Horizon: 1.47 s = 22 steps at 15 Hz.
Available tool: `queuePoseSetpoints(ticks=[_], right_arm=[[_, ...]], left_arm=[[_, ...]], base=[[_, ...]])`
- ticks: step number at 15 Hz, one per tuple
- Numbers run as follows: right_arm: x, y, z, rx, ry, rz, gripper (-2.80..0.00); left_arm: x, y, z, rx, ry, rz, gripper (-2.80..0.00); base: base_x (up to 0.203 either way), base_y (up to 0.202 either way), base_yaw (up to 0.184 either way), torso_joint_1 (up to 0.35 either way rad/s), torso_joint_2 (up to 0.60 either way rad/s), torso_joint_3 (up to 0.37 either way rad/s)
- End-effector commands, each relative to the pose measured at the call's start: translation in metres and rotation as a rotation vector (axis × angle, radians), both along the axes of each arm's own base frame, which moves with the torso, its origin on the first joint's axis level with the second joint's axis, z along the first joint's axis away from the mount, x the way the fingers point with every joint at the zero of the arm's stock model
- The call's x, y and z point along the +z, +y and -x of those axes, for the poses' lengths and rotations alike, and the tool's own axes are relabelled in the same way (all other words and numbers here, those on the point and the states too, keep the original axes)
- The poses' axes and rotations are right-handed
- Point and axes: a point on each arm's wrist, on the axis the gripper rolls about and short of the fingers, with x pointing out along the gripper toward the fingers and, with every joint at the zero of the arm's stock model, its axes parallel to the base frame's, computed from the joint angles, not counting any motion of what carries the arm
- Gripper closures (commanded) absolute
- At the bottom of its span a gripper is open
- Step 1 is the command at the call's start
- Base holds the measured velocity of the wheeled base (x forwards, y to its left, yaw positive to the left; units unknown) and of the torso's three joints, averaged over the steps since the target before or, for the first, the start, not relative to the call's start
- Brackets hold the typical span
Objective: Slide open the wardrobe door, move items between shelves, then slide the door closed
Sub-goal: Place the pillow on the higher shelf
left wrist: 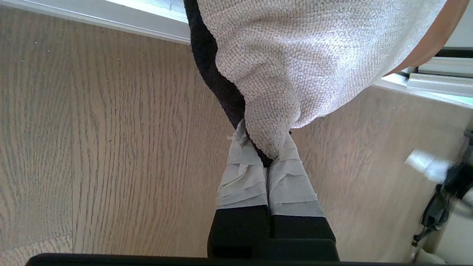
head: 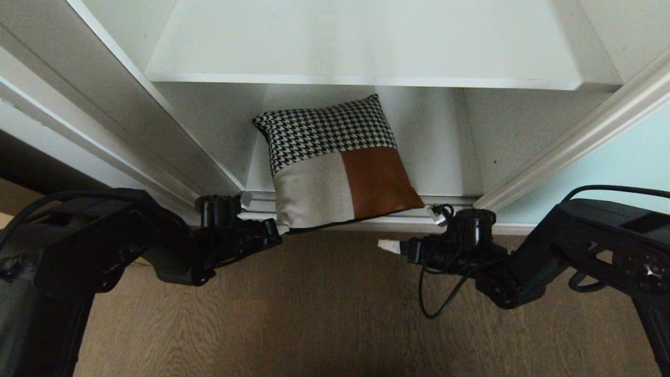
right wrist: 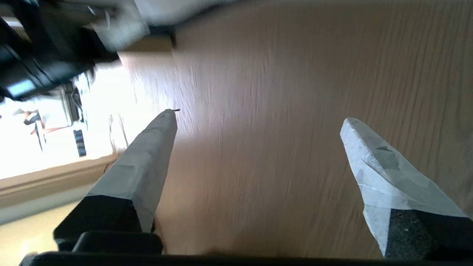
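Observation:
One of the items, a soft cushion (head: 335, 167) in houndstooth, beige and rust-orange, leans on the lower of the shelves (head: 398, 224), its front edge hanging over the floor. My left gripper (head: 275, 229) is shut on its front-left beige corner (left wrist: 269, 125), with the taped fingers (left wrist: 244, 177) pinching the cloth. My right gripper (head: 392, 246) hangs open over the floor in front of the cushion's right corner, apart from it, with nothing between its fingers (right wrist: 147, 166). An upper shelf (head: 366, 52) above is bare. The sliding wardrobe door (head: 617, 173), pale aqua, stands at the right.
Brown wood-grain floor (head: 324, 314) fills the foreground under both arms. The door's floor rails (head: 455, 200) run along the wardrobe's front. A white frame (head: 78, 104) bounds the opening on the left. A loose black cable (head: 439, 298) hangs from the right wrist.

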Motion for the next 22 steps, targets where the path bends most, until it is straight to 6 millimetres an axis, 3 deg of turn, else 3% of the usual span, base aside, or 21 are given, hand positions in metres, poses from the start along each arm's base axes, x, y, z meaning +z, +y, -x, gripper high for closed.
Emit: queuePoseSetpoints(ticks=[1, 5, 10, 22], right_arm=[[0.014, -0.005, -0.014, -0.018, -0.063, -0.024, -2.80], [0.009, -0.021, -0.031, -0.063, -0.093, -0.027, -2.80], [-0.019, -0.028, -0.044, -0.084, -0.061, -0.012, -2.80], [-0.013, -0.038, -0.096, -0.139, -0.196, -0.051, -2.80]], left_arm=[[-0.001, 0.000, 0.000, -0.003, 0.000, 0.003, 0.00], [-0.001, 0.000, 0.000, -0.003, 0.000, 0.003, 0.00], [0.000, -0.001, 0.000, -0.005, -0.003, 0.004, 0.00], [-0.002, 0.000, 0.003, -0.010, -0.022, 0.008, 0.00]], base=[[0.000, 0.000, 0.000, 0.000, 0.00, 0.000], [0.000, 0.000, 0.000, 0.000, 0.00, 0.000], [0.000, 0.000, 0.000, 0.000, 0.00, 0.000], [0.000, 0.000, 0.000, 0.000, 0.00, 0.000]])
